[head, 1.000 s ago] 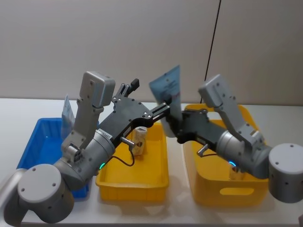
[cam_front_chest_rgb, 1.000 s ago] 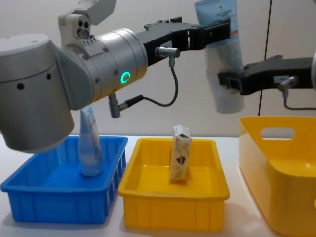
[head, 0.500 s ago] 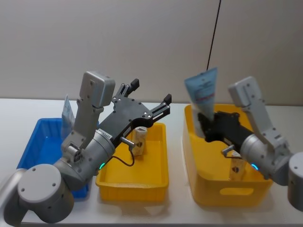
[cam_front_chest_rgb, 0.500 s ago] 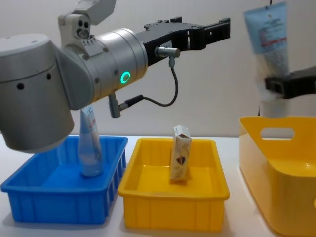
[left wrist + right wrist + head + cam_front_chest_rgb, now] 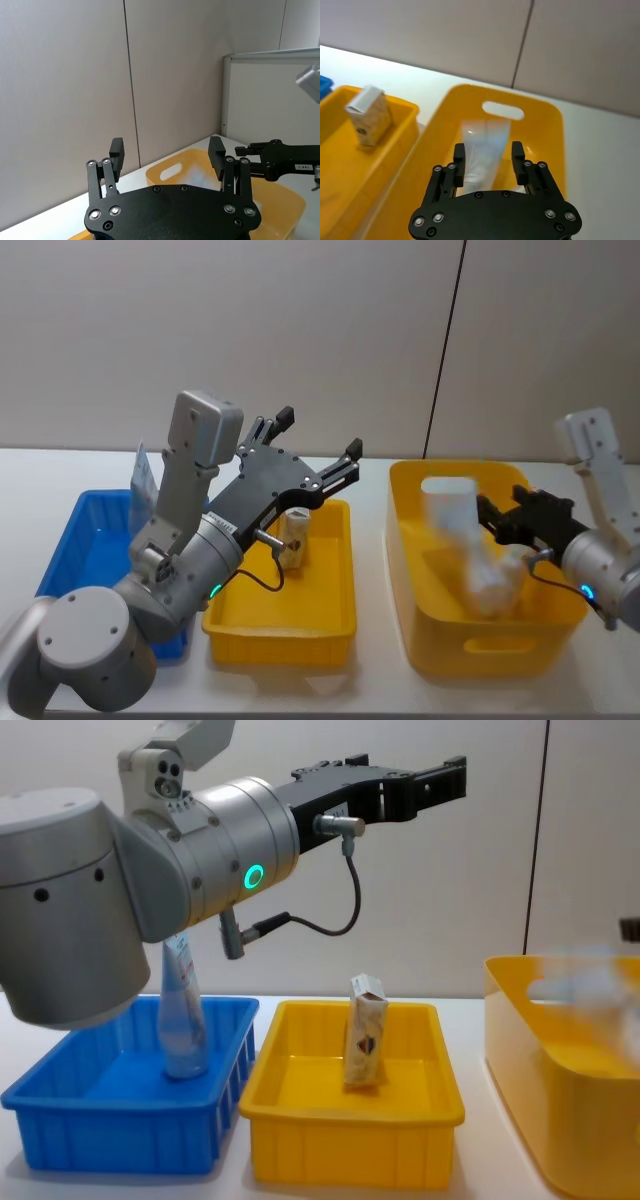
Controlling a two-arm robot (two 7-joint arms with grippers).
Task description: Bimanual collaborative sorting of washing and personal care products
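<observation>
A whitish tube (image 5: 452,525) shows as a blur inside the deep yellow bin (image 5: 440,640), free of both grippers; it also streaks under my right gripper (image 5: 488,150), whose fingers stand apart above it. That right gripper (image 5: 488,520) is open over the bin's right side. My left gripper (image 5: 320,443) hangs open and empty high over the shallow yellow tray (image 5: 330,625); it shows again as left gripper (image 5: 166,150) and left gripper (image 5: 452,778). A beige carton (image 5: 293,537) stands in that tray. Another tube (image 5: 183,1010) stands upright in the blue bin (image 5: 120,1130).
Three containers sit in a row on the white table (image 5: 35,480): blue bin at the left, shallow yellow tray in the middle, deep yellow bin at the right. A grey wall rises close behind. My left arm's body (image 5: 120,880) looms over the blue bin.
The right gripper took the tube from the left gripper, swung it right over the deep yellow bin and let go; the tube dropped in. The left gripper hung open and stayed put.
</observation>
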